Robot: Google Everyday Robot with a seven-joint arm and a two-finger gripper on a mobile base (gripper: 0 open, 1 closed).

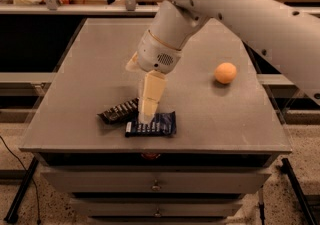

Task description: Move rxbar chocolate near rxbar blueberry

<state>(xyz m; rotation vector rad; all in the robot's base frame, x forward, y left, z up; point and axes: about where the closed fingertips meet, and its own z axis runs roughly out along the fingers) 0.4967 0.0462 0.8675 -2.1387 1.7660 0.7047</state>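
The rxbar chocolate (118,112), a black wrapper with white lettering, lies flat on the grey table (90,64) near the front edge. The rxbar blueberry (151,126), a dark navy wrapper with white text, lies just to its right and slightly nearer the front, almost touching it. My gripper (144,114) points down at a slant from the white arm (235,9). Its tip sits at the right end of the black bar, right above the back edge of the blue bar.
An orange ball (225,73) rests on the right side of the table. The table's front edge (155,150) runs just below the two bars, with drawers (156,185) beneath. A shelf with bags stands behind the table.
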